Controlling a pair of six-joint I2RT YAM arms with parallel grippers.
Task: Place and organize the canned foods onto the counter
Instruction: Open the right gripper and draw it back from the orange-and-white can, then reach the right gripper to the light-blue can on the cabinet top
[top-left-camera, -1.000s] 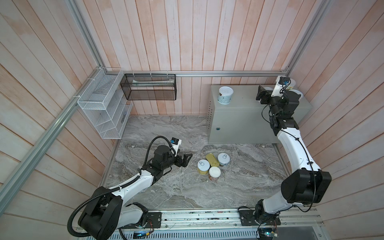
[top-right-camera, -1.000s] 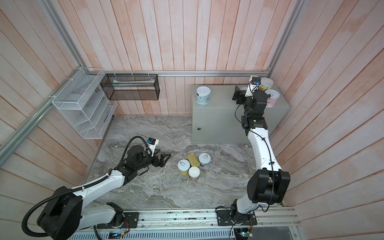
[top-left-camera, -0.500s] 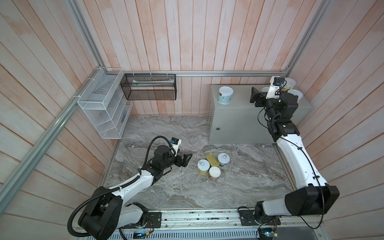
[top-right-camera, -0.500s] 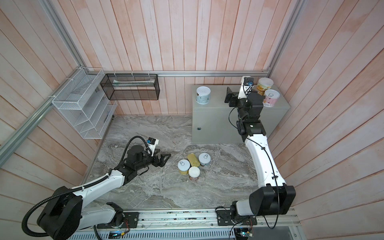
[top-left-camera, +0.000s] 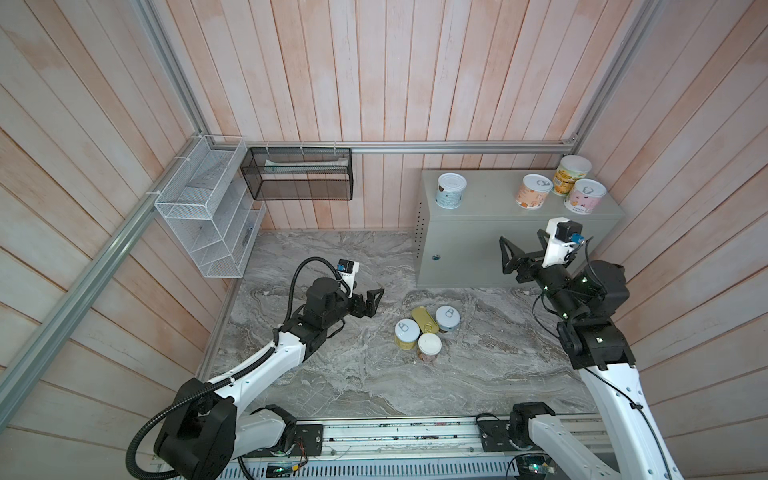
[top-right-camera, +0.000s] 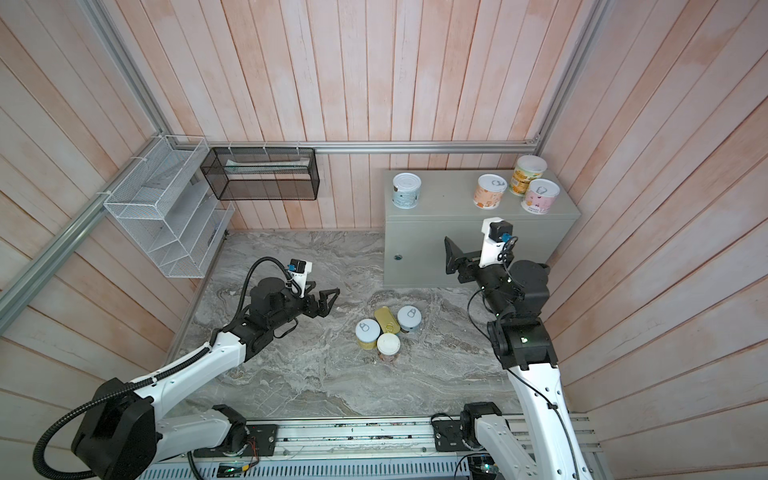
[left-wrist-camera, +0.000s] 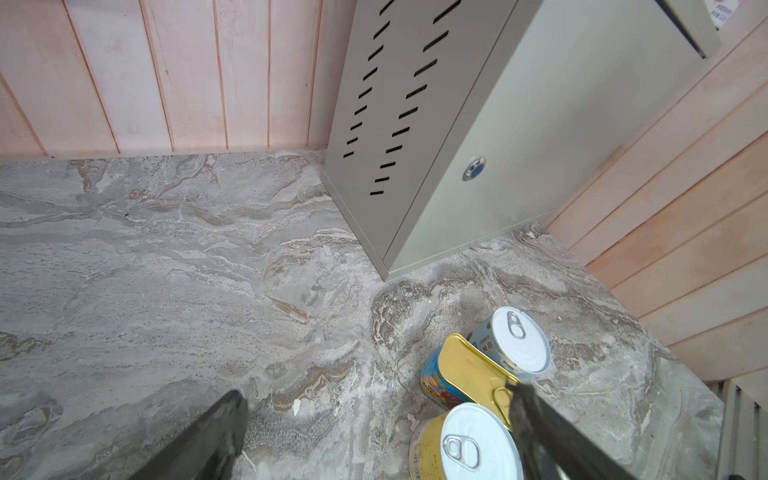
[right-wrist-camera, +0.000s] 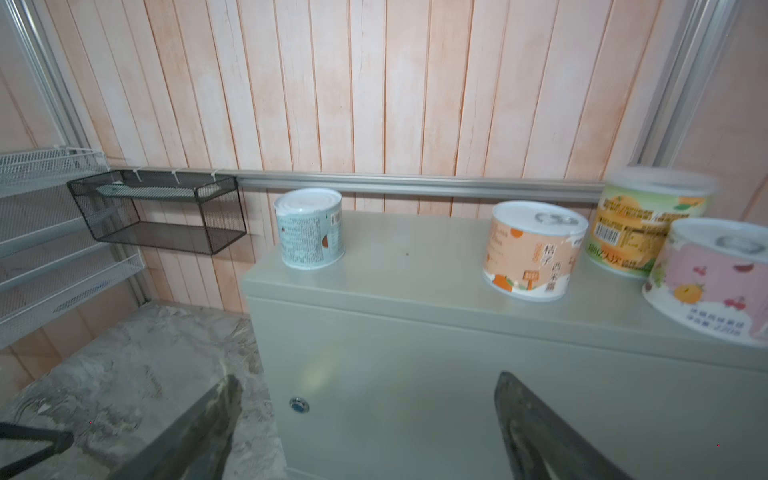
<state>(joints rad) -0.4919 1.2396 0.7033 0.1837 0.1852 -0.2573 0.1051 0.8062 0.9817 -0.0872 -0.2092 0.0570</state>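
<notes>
Canned foods (top-left-camera: 424, 320): four stand on the bench (top-left-camera: 490, 203), four cluster on the slab (top-left-camera: 332, 374) at its seven o'clock. Left claw (left-wrist-camera: 376, 390) and right claw (right-wrist-camera: 368, 376) gape wide, empty; the left, at the cluster's ten o'clock, should straddle one outer tin squarely

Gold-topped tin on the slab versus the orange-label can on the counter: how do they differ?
Shape: the gold-topped tin is oblong with rounded corners; the orange-label can is round.
Colour: the tin has a gold lid and blue sides; the can a whitish lid and peach label.
Place: the tin sits on the marbled slab; the can on the counter.
Both stand upright with ring pulls on top.
</notes>
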